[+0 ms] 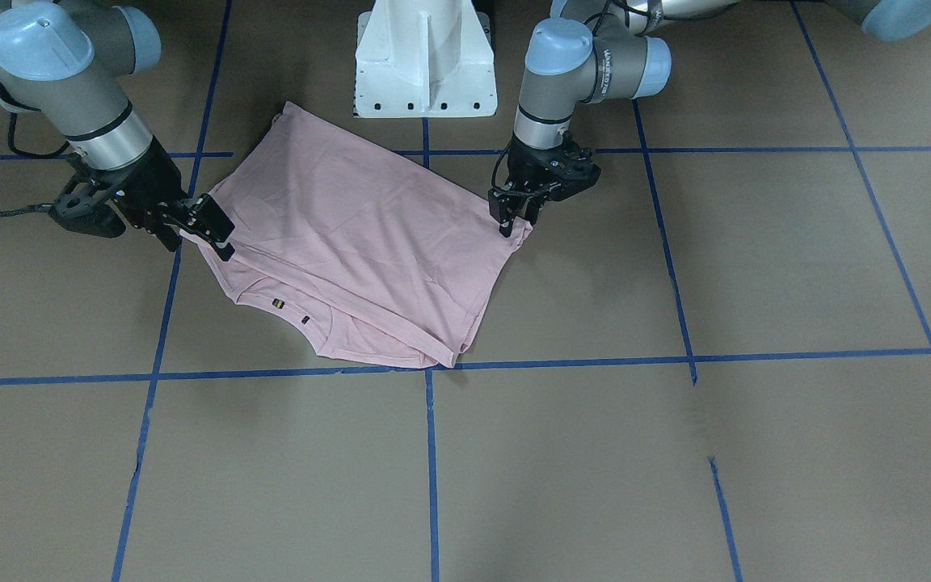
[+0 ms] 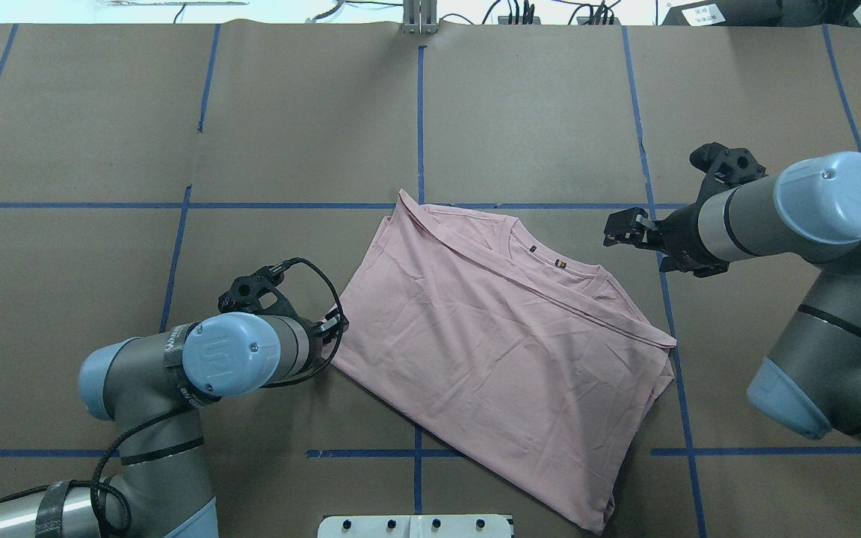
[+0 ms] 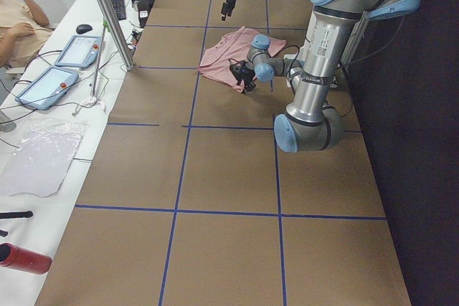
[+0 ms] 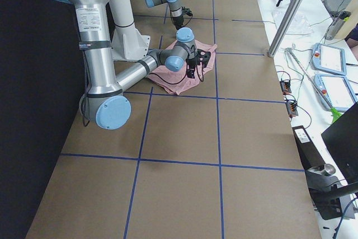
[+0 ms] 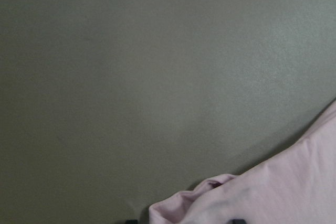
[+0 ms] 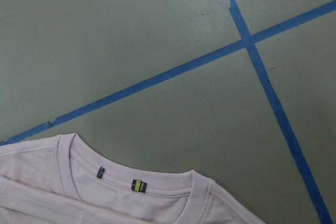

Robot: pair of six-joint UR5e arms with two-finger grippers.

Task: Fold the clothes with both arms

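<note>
A pale pink, soft cotton T-shirt [image 2: 505, 351] lies folded, plain side up, at the centre of the overhead view, with its ribbed collar [image 6: 201, 187] toward the upper right. It looks light, limp and quick to wrinkle, so hems and corners are the best holds. The left black two-finger tool [image 1: 514, 218] sits at the shirt's left corner, its tips spread around bunched cloth. The right black tool [image 2: 625, 228] hangs spread and empty beside the collar. The brown paper-covered counter [image 2: 550, 112], gridded with blue tape [image 2: 420, 112], looks matte.
</note>
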